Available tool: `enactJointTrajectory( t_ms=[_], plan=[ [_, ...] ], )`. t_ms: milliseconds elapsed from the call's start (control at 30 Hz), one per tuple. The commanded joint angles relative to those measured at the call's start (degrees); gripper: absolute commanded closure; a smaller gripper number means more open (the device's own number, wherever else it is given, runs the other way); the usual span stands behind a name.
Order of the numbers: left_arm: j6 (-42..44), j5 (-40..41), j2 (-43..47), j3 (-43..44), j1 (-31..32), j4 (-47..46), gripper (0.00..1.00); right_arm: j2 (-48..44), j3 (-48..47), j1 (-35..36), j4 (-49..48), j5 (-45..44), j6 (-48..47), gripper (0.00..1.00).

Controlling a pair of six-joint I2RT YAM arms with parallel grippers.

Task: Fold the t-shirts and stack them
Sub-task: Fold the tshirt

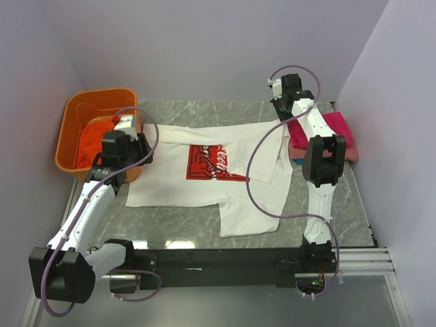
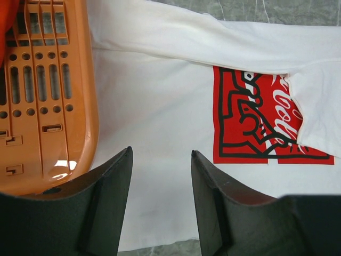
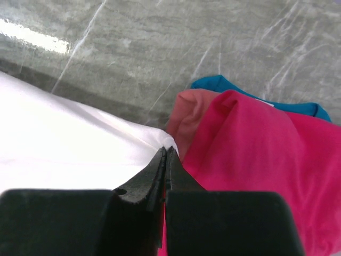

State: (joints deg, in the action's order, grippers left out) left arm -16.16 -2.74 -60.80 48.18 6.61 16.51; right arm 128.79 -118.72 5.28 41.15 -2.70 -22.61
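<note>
White t-shirt (image 1: pixel 204 184): is lying spread flat in the middle of the grey marble table (image 1: pixel 177 235), its long side running from 9 o'clock to 3 o'clock in the overhead view. One part is reaching down toward 5 o'clock.
Red print (image 1: pixel 214 163): is facing up at the shirt's centre, with white lettering showing. A white flap of the same shirt is overlapping its edge on the 3 o'clock side.
Left gripper (image 2: pixel 161 152): is hovering over the shirt's 9 o'clock end. Its jaws are standing apart with nothing between them, only white cloth showing below the gap.
Orange basket (image 1: pixel 71 119): is sitting at 10 o'clock on the table, just beside the left gripper. Its slotted wall is filling the left side of the left wrist view.
Orange-red t-shirt (image 1: pixel 92 143): is lying bunched inside the basket.
Right gripper (image 3: pixel 167 149): is reaching to 2 o'clock with its jaws pressed together. Its tips are sitting right at a corner of the white shirt; whether cloth is caught between them cannot be told.
Magenta t-shirt (image 3: pixel 256 160): is lying on top of the pile at 2 o'clock, just beside the right gripper's tips and next to the white shirt's corner.
Pink t-shirt (image 3: pixel 186 112): is peeking out from under the magenta one.
Blue t-shirt (image 3: pixel 224 84): is showing as a narrow edge at the pile's far side.
</note>
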Motion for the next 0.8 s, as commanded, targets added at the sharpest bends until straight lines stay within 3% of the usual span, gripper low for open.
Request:
enactJointTrajectory(
  t_ms=[0,767],
  plan=[
    [0.61,-0.16,1.91,-0.11,0.07,-2.54,0.47,-6.27,0.06,0.26,-4.40,-3.80,0.64,1.00],
    [0.96,-0.42,1.38,0.07,-0.02,-2.54,0.47,-1.62,-5.47,1.75,-11.26,-17.16,-0.15,1.00]
  ],
)
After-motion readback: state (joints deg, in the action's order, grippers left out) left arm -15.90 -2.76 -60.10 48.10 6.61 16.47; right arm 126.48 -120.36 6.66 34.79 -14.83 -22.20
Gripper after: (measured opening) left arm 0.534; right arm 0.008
